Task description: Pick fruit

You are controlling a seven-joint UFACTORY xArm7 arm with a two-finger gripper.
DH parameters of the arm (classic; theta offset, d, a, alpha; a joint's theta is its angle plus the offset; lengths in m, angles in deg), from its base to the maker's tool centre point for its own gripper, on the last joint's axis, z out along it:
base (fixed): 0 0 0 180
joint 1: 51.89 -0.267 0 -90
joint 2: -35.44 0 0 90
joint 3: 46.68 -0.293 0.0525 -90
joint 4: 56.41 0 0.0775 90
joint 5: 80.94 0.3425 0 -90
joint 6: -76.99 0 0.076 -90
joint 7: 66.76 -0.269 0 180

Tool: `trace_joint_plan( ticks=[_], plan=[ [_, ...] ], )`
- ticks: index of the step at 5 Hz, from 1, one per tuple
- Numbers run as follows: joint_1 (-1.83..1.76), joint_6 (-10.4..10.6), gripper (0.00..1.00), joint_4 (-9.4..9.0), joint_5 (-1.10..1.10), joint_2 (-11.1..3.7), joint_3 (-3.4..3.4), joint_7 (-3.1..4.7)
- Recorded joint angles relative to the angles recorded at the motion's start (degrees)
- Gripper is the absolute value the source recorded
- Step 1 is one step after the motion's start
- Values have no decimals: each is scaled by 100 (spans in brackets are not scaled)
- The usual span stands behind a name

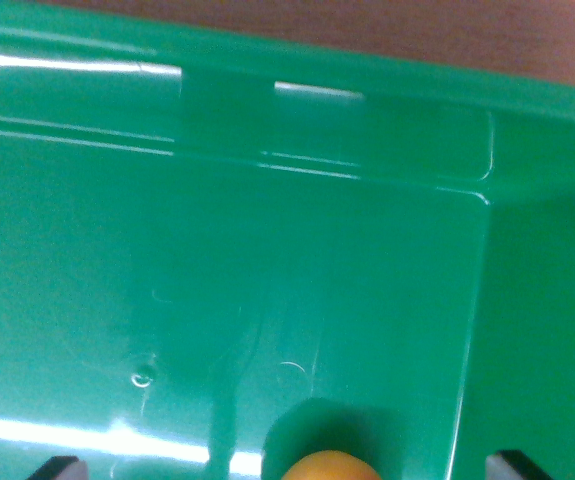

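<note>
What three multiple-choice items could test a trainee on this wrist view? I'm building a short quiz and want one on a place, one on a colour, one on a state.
1. Where does the orange fruit show in the wrist view?
A. top left corner
B. bottom edge, near the middle
C. outside the bin

2. What colour is the bin?
A. green
B. blue
C. white

3. How do the tool's dark fingertips stand?
A. pressed together
B. wide apart, one on each side of the fruit
C. both on the fruit's left

Answers: 1 B, the fruit peeks in at the bottom edge; 2 A, walls and floor are glossy green; 3 B, the tips sit near the bottom corners with clear gaps to the fruit.
</note>
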Motion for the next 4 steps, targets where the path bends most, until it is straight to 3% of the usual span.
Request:
trace_joint_plan(
  ticks=[1, 2, 3, 4],
  plan=[
    [32, 273, 0, -259, -80, -50, 52, 84],
    [32, 273, 0, -259, -80, -50, 52, 84],
    [64, 543, 0, -516, -159, -100, 103, 167],
    [64, 543, 0, -516, -159, -100, 103, 167]
  ],
)
